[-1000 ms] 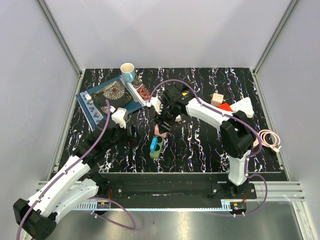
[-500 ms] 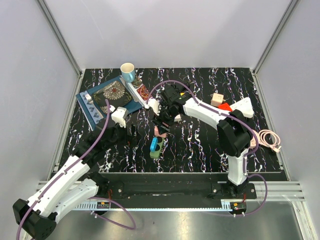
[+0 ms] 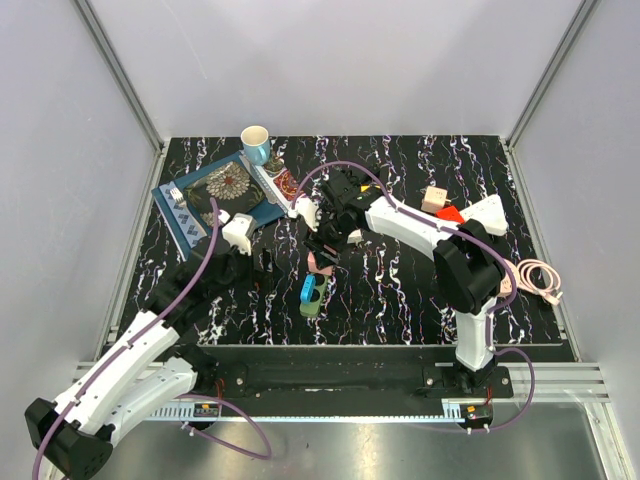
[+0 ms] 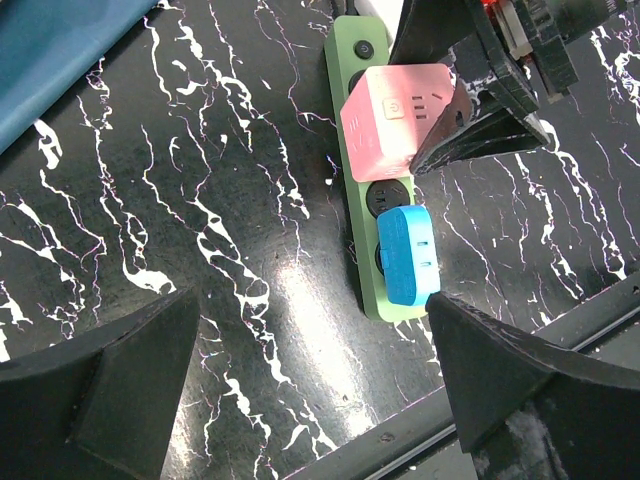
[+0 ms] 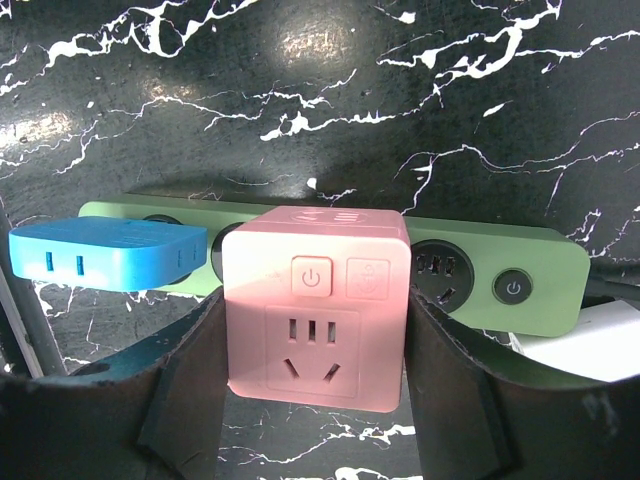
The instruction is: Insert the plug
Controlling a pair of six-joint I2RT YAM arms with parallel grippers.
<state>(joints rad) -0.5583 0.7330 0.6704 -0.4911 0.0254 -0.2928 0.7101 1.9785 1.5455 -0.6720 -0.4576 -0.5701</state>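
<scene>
Nearest me, the left end effector [image 4: 310, 380] hangs spread apart above the counter [image 4: 200, 200]. Beyond it a blue plug [image 4: 408, 255] sits at the near end of the green power strip [image 4: 345, 75]. Further along, the right end effector [image 5: 318, 400] is clamped on the pink plug cube [image 5: 315, 300], which sits on that strip.

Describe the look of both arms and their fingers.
The left arm and right arm have white shells with black joints and wrists. A purple cable loops along each. The fingers are black, matte and wedge-shaped.
</scene>
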